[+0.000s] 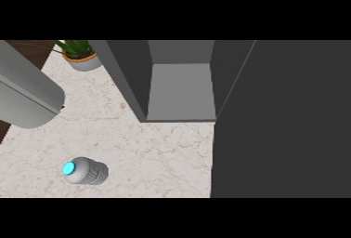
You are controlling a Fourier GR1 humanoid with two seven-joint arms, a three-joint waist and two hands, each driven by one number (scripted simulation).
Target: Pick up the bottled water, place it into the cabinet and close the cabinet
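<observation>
The bottled water (85,170) stands upright on the marble counter (158,153) at the lower left. I see it from above as a grey ribbed body with a cyan cap. The dark grey cabinet (182,90) is open at the top centre, and its lighter inner shelf is bare. Its door (281,121) is swung out and fills the right side of the view. A thick grey cylinder stands at the upper left, well above and left of the bottle. Neither black hand shows.
A potted green plant (82,58) stands at the counter's back left, beside the cabinet's left wall. The counter's left edge runs past the cylinder, with dark floor beyond it. Bare marble lies between the bottle and the cabinet opening.
</observation>
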